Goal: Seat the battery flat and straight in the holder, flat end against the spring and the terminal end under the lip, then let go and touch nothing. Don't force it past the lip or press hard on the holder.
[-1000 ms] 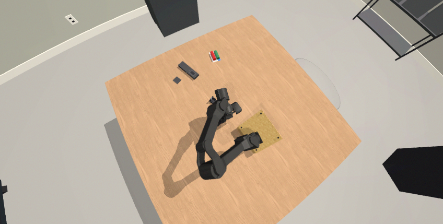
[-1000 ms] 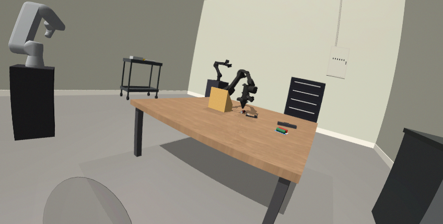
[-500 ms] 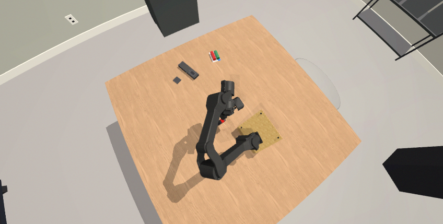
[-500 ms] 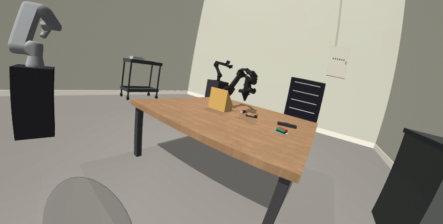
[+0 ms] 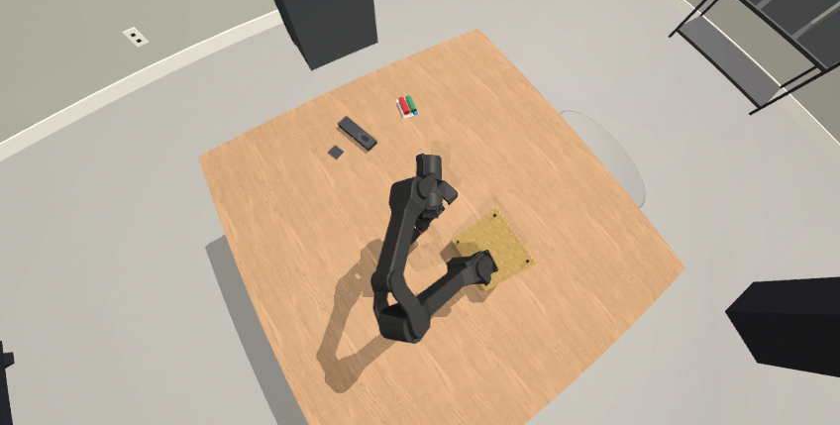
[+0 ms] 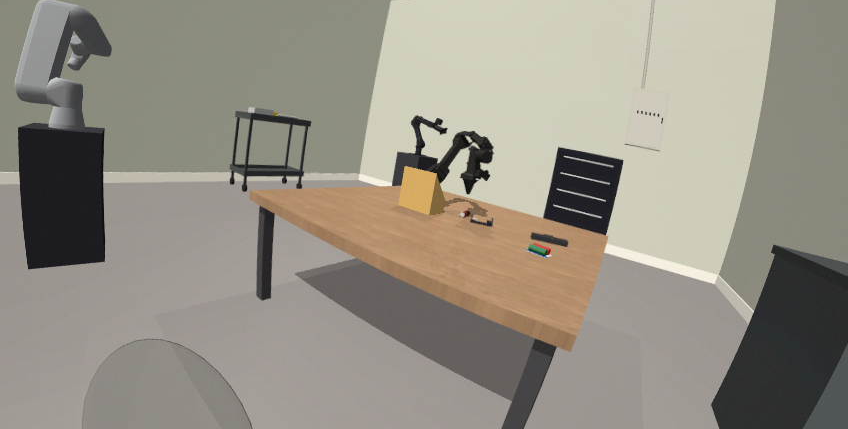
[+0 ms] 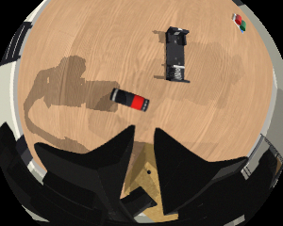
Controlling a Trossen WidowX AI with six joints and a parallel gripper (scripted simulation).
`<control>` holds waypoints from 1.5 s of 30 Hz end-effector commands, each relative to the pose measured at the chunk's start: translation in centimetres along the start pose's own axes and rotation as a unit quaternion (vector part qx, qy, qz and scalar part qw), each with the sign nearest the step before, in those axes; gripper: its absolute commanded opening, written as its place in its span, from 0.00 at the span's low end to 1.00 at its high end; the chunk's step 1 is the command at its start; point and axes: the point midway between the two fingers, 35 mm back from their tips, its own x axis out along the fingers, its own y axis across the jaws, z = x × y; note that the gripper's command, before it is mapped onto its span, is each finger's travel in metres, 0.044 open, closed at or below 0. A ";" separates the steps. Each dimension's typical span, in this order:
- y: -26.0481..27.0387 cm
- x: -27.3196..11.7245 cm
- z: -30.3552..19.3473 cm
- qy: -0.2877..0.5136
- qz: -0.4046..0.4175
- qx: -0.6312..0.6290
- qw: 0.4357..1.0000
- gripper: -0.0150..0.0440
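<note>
The battery (image 7: 124, 98) (image 6: 464, 213), black with a red band and silvery ends, lies on its side on the table, outside the holder. Its red end points right in the wrist view. The black holder (image 7: 174, 56) (image 6: 481, 223) stands empty beyond it to the right in the wrist view, its coil spring at the end nearer the gripper and the lip end farther off. My gripper (image 7: 144, 130) (image 6: 468, 191) is partly open and empty, raised above the table on the near side of the battery. In the top view the arm hides the holder and most of the battery.
A yellow block (image 5: 503, 238) (image 6: 416, 189) carries the arm's base. A dark remote-like bar (image 5: 354, 130) (image 6: 548, 239), a small dark square (image 5: 335, 152) and a red and green pair of cylinders (image 5: 407, 105) (image 6: 539, 249) (image 7: 240, 22) lie farther off on the table.
</note>
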 end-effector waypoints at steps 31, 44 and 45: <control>2.3 6.7 0.2 -0.002 0.007 -0.623 0.782 0.67; 2.3 8.7 0.2 -0.002 0.006 -0.623 0.782 0.67; 2.3 8.9 0.2 -0.002 0.006 -0.623 0.782 0.67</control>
